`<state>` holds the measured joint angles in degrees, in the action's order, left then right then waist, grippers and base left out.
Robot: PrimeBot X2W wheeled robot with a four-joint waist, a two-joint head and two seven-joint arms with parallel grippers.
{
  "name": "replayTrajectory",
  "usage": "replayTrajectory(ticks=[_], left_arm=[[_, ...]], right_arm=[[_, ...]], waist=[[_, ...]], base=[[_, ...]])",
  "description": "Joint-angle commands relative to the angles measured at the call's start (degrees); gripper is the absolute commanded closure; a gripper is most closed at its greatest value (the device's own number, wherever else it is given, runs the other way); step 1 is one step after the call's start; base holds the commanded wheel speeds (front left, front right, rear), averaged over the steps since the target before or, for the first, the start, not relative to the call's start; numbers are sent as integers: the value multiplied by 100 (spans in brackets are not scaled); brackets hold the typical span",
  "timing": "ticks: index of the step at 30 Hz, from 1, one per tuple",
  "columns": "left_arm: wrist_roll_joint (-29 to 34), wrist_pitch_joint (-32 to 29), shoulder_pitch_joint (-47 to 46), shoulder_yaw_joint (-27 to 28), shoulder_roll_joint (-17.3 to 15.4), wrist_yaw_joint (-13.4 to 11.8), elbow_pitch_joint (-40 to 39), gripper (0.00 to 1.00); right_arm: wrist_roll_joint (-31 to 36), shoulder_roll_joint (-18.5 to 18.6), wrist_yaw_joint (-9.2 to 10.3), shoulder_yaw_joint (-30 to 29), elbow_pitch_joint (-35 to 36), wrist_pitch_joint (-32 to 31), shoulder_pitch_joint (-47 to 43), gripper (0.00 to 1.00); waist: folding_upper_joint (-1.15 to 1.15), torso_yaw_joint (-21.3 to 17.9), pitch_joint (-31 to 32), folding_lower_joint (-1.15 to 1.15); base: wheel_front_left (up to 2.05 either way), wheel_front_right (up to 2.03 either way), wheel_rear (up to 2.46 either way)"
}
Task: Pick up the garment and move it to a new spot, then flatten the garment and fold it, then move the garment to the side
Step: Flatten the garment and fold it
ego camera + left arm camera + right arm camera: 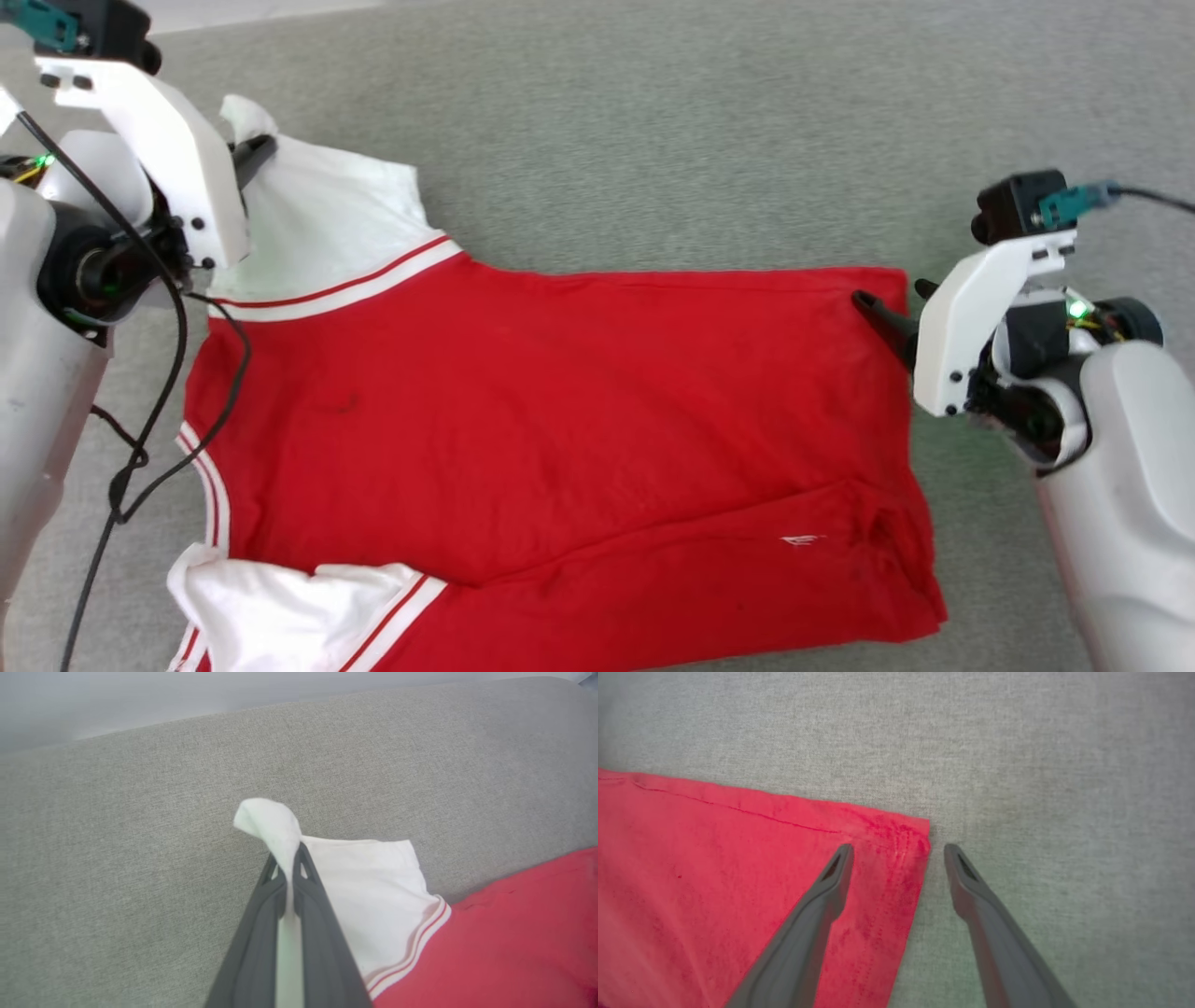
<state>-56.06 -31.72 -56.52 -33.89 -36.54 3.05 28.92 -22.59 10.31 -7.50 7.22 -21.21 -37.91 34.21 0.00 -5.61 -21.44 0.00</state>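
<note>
Head view: garment [560, 392] on grey fabric [672, 121]

Honestly hard to pin the place down. The one real clue is a wide grey woven fabric surface [117, 826], padded-looking with a soft rounded far edge, like a sofa seat or a mattress. So it feels more home than lab. Past that edge there's just a pale blurry strip [70, 704].
</note>
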Motion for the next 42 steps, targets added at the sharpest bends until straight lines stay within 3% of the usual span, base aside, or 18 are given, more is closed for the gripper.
replayTrajectory(ticks=[1,8,9,11,21,29,33,42], left_arm=[[15,61,-66,4,30,15,-43,100],[-54,211,54,32,77,63,-84,100],[-60,228,71,31,83,72,-78,100],[-90,281,108,42,107,91,-67,100],[-68,815,299,175,55,117,87,100],[-343,1261,1018,406,-102,128,-286,100],[-389,1462,1552,439,-211,37,-618,100],[-728,2131,3653,557,-254,-584,-1618,100]], right_arm=[[36,54,2,40,-148,-217,165,0],[34,-56,2,213,-1019,-1163,272,0],[24,-77,2,218,-1128,-1271,258,59],[-6,-98,1,258,-1205,-1308,268,100],[-33,209,2,34,-693,-772,758,100],[-98,332,3,-229,-17,-491,146,100],[-115,373,3,-323,262,-483,-294,100],[-188,258,3,-550,831,-274,-1669,100]], waist=[[0,119,-64,0],[0,301,-158,0],[0,321,-160,0],[0,346,-149,0],[0,342,245,0],[0,418,738,0],[0,480,893,0],[0,634,1234,0]], base=[[0,0,0],[0,0,0],[0,0,0],[0,0,0],[0,0,0],[0,0,0],[0,0,0],[0,0,0]])
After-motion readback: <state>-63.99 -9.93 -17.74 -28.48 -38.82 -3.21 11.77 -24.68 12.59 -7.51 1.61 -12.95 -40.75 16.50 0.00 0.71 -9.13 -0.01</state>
